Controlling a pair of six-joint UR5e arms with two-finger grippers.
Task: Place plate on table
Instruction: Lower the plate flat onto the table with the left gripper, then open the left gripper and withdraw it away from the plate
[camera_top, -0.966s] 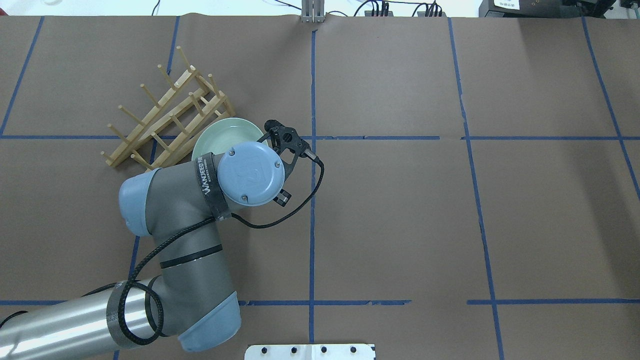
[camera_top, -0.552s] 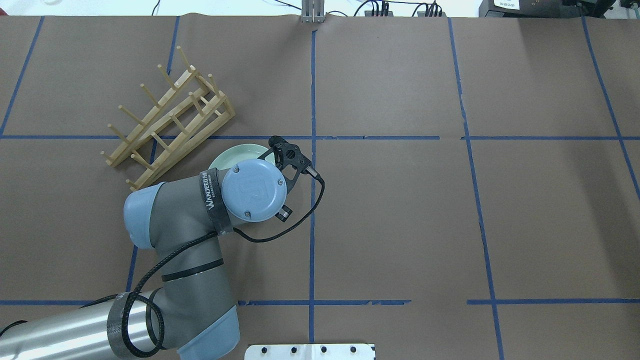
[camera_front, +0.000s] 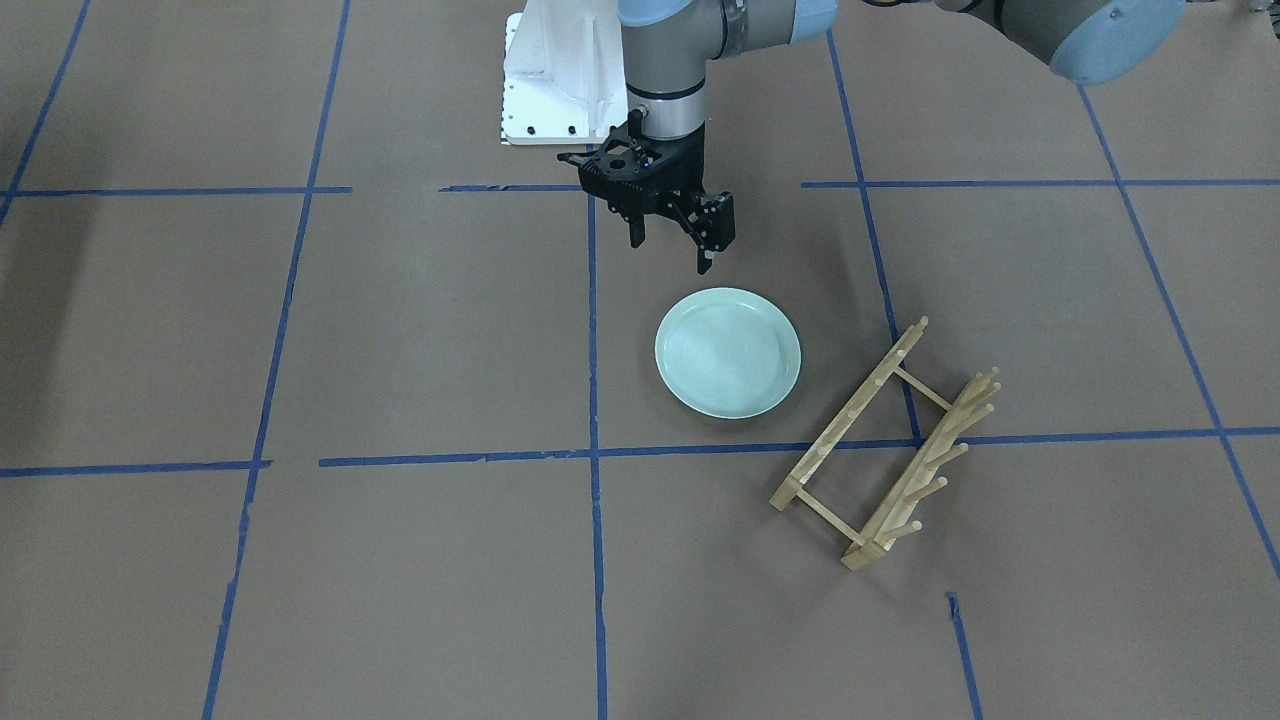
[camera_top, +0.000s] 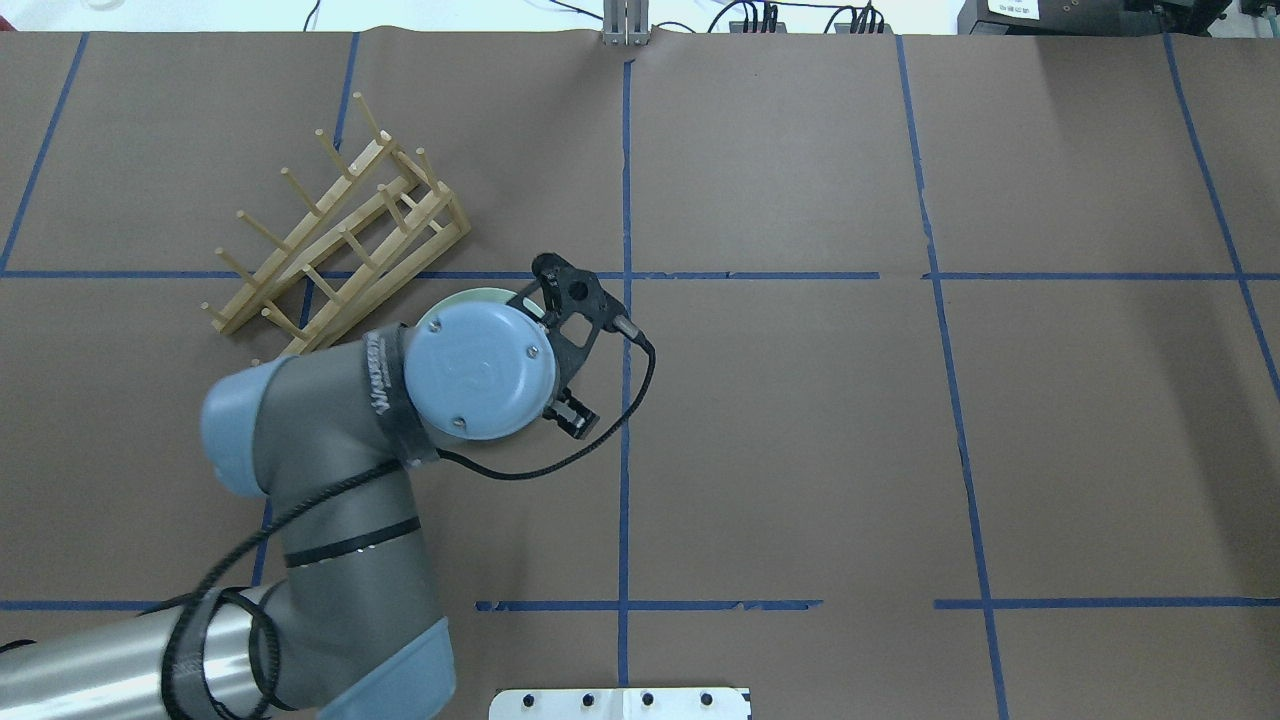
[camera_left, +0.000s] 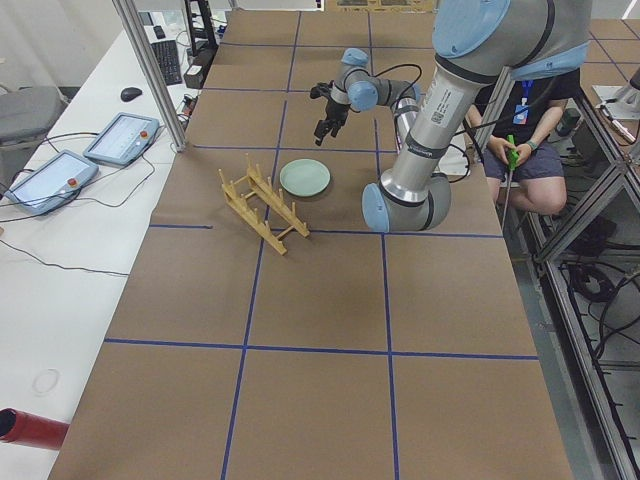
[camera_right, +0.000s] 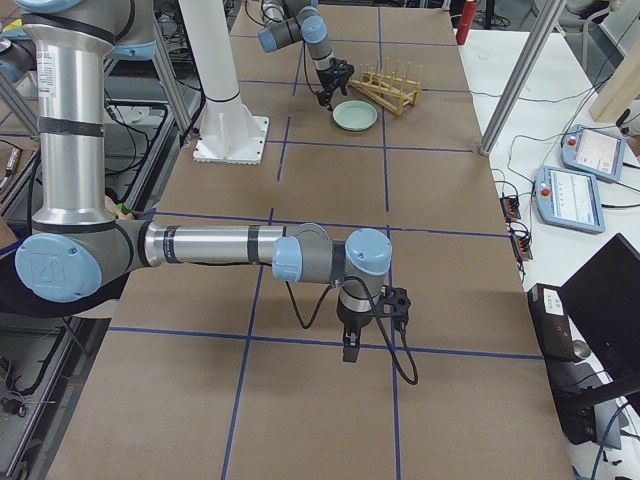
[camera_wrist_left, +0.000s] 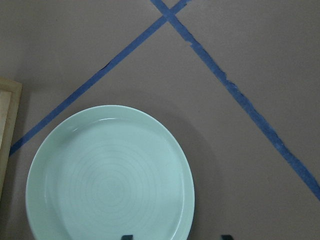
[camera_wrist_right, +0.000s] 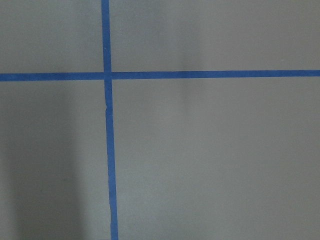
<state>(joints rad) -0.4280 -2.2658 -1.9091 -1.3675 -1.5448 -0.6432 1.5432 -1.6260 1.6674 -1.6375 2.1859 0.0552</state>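
Starting from the wooden rack (camera_top: 340, 235), which has not moved in the last second, the plate (camera_top: 487, 292) lies near the rack's robot-side end and apart from it. A second ago it overlapped that end. In the overhead view the left arm's blue wrist cap looks larger than it did 0.6 s ago and has shifted toward the rack. It now hides all of the plate but a sliver of rim. The front-facing view shows what the overhead view hides. There the whole plate (camera_front: 728, 352) rests flat on the table (camera_front: 400, 330). The left gripper (camera_front: 670, 255) hangs above the paper on the side of the plate away from the rack (camera_front: 885, 445), fingers spread, empty and clear of the rim. Only the left wrist camera shows the plate's (camera_wrist_left: 110, 175) faint rings, a corner of the rack (camera_wrist_left: 7, 130) and two dark fingertips (camera_wrist_left: 126, 236) set apart. The right gripper (camera_right: 347, 345) appears only in the right side view, well apart from the rack, and whether its claw is released or clenched cannot be told.
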